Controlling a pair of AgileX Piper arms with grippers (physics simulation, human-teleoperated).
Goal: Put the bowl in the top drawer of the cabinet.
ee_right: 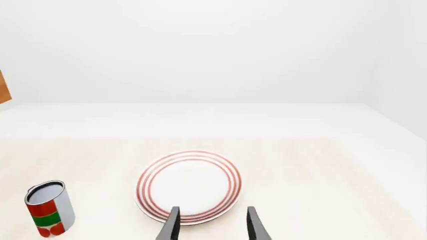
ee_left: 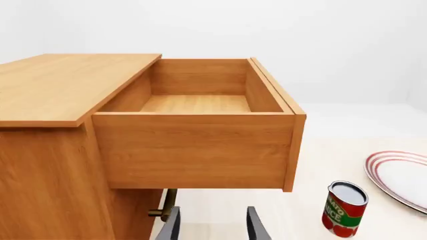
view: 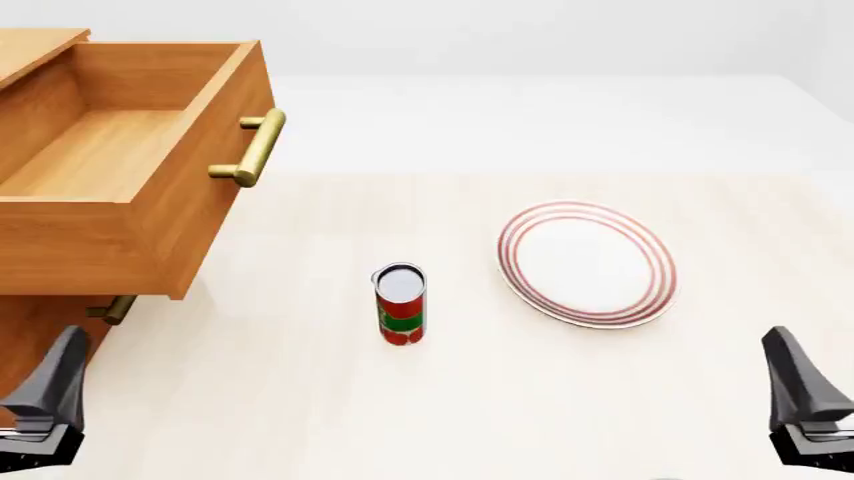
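a pale, light-wood table top [view: 534, 400] is being lit evenly by soft, diffuse light. it is being bordered by a white floor, and plain white walls [ee_right: 200, 50] are being seen behind it.

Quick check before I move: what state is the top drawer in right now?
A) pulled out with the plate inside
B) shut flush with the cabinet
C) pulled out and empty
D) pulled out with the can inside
C: the top drawer stands out from the cabinet with a bare wooden floor, while the plate and can sit on the table.
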